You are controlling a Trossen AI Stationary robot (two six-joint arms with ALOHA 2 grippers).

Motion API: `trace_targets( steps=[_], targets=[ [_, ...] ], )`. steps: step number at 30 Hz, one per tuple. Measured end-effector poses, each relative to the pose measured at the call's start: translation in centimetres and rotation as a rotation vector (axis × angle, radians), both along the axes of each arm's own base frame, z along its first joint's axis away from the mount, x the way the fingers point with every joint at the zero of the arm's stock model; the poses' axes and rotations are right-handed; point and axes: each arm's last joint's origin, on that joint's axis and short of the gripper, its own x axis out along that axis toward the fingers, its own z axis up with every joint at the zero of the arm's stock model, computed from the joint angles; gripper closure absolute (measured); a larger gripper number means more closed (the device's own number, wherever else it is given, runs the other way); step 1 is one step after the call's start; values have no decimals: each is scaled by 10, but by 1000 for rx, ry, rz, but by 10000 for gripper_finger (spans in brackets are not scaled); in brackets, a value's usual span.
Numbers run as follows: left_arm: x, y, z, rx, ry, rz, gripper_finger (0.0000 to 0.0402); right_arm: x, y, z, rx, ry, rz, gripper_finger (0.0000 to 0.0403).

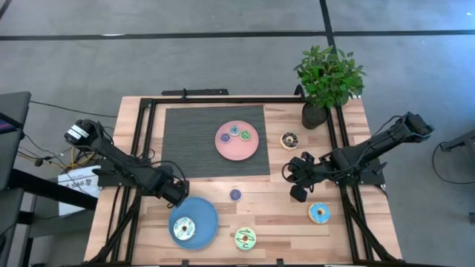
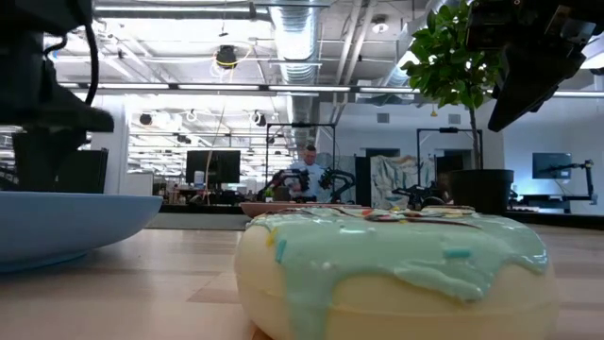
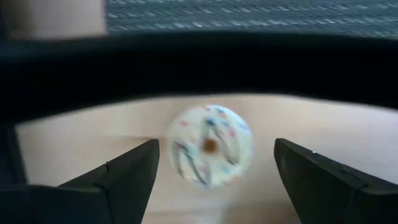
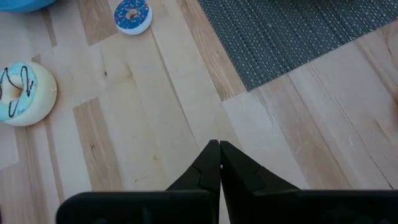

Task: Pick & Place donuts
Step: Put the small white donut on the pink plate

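Note:
My left gripper (image 1: 175, 192) is open and hovers at the far-left rim of the blue plate (image 1: 210, 217). A white sprinkled donut (image 1: 183, 228) lies flat on that plate. In the left wrist view this donut (image 3: 209, 145) shows between the two spread fingers, apart from both. My right gripper (image 1: 297, 179) is shut and hangs over bare wood right of the table's middle (image 4: 219, 149). A small purple donut (image 1: 235, 194), a green-iced donut (image 1: 245, 238) (image 2: 396, 274), a light blue one (image 1: 319, 213) and a brown one (image 1: 289, 139) lie on the wood.
A pink plate (image 1: 237, 141) with three small donuts sits on the dark mat (image 1: 185, 141) at the table's far middle. A potted plant (image 1: 326, 81) stands at the far right corner. Black rails (image 1: 338, 141) run along both sides. Bare wood lies between the plates.

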Motion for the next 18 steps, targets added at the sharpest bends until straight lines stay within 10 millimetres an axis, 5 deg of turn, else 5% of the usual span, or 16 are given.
trace_targets(
  steps=[18],
  targets=[
    [-3, 3, -10, 33, 39, 1, 91, 0, 0, 0, 1, 0, 0, 402]
  ],
)
